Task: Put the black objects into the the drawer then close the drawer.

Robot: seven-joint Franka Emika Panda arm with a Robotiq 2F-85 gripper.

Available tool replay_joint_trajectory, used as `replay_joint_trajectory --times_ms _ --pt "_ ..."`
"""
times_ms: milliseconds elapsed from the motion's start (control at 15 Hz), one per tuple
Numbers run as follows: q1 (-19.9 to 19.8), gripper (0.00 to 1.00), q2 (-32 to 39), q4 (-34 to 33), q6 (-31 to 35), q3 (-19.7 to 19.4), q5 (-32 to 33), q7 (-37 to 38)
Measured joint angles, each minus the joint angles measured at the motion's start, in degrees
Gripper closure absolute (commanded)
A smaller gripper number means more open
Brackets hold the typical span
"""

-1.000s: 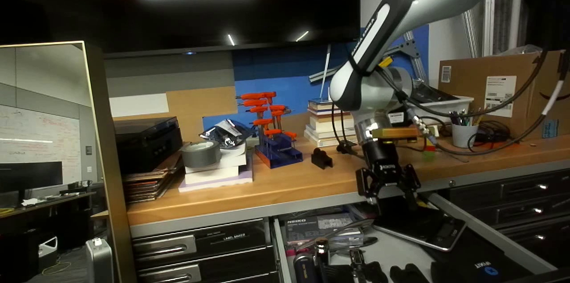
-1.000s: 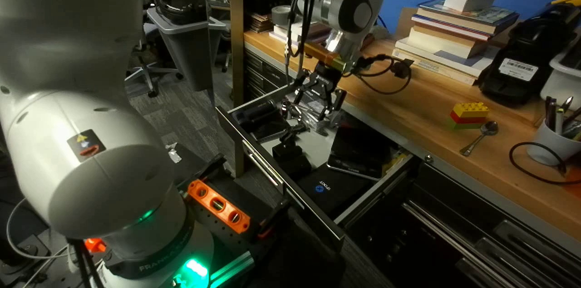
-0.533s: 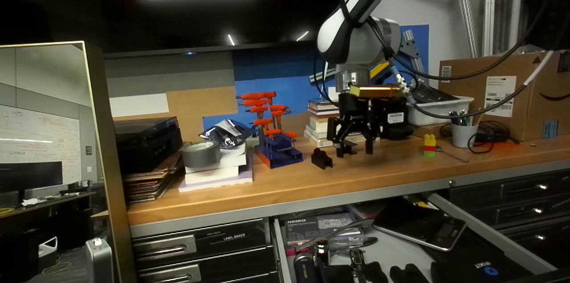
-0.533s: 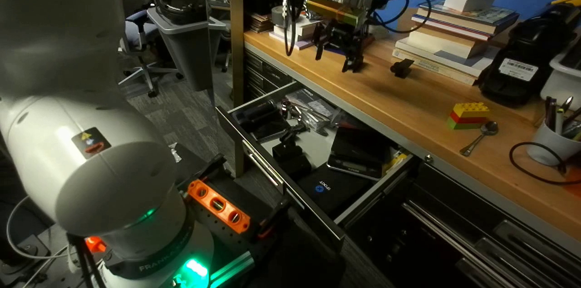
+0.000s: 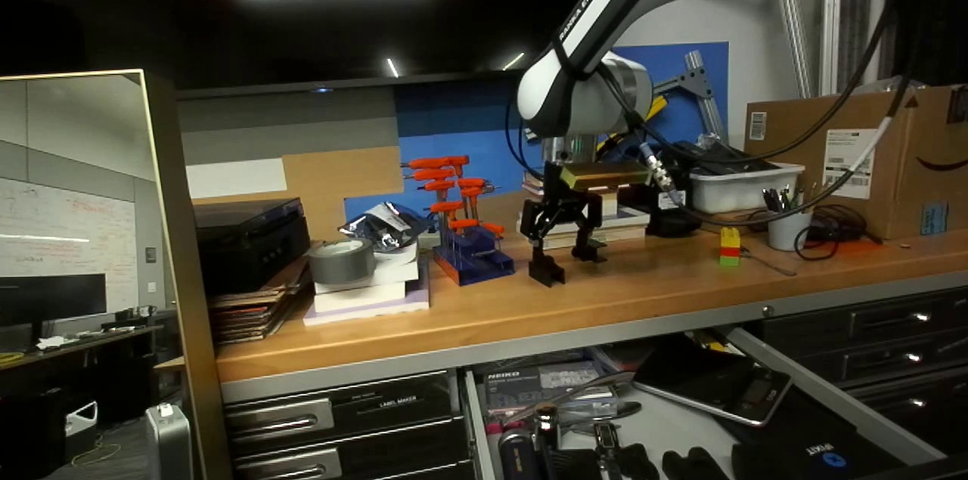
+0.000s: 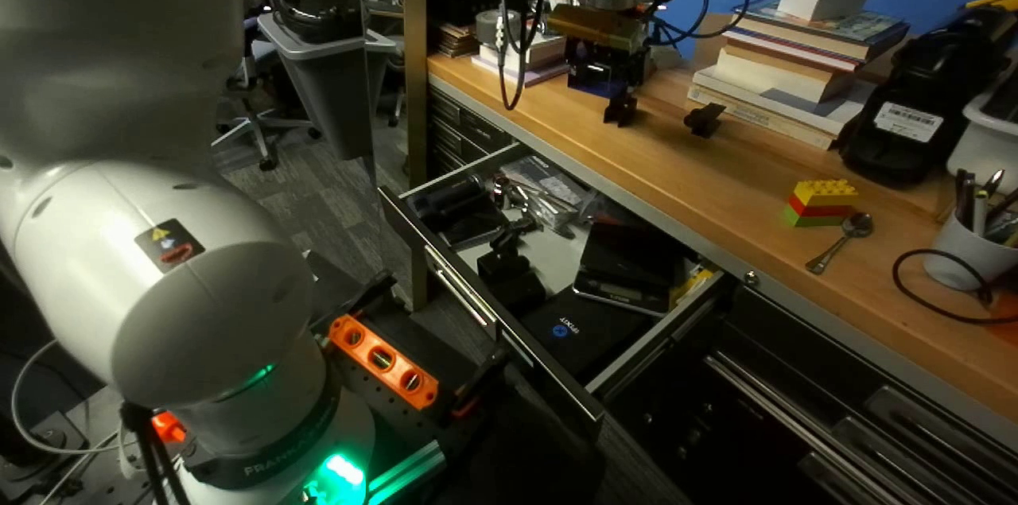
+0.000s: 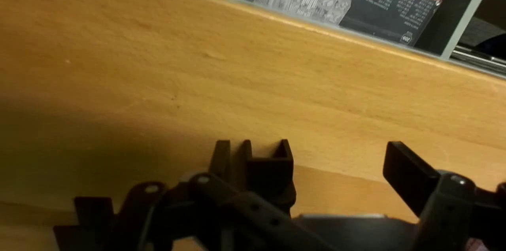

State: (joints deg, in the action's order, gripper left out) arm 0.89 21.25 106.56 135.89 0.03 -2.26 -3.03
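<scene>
Jaws: spread wide, pointing down over the desk, which shows between them in the wrist view.
Black block: lower middle of the wrist frame, seen in the gap between the jaws. Off centre there: nearer the jaw on the frame's left, well apart from the one on the frame's right.
Depth/contact: dark on dark, and the jaws cover part of the block; can't tell if it sits between the tips or just below, or touches.
Block from outside: resting on the desk, at the lower end of the jaws in both exterior views.
Second black piece: on the desk, upper right of the frame in an exterior view, right of the jaws, near the book stack.
Drawer: pulled open below the desk edge, mid-frame; black iFixit case lying in it.
Toy bricks: on the desk, right side of the frame, spoon just beside.
</scene>
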Motion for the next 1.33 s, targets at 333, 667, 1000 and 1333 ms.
replay_joint_trajectory --times_ms 333,667,1000,1333 --pt "0.68 0.00 6.59 -4.72 5.73 -0.18 2.13 1.08" --pt "0.87 0.00 11.03 -8.75 7.67 -0.92 4.26 2.65" --pt "0.87 0.50 12.90 -10.49 7.67 -1.64 4.40 2.80" --pt "0.94 0.86 13.56 -10.98 7.58 -1.98 4.54 2.95"
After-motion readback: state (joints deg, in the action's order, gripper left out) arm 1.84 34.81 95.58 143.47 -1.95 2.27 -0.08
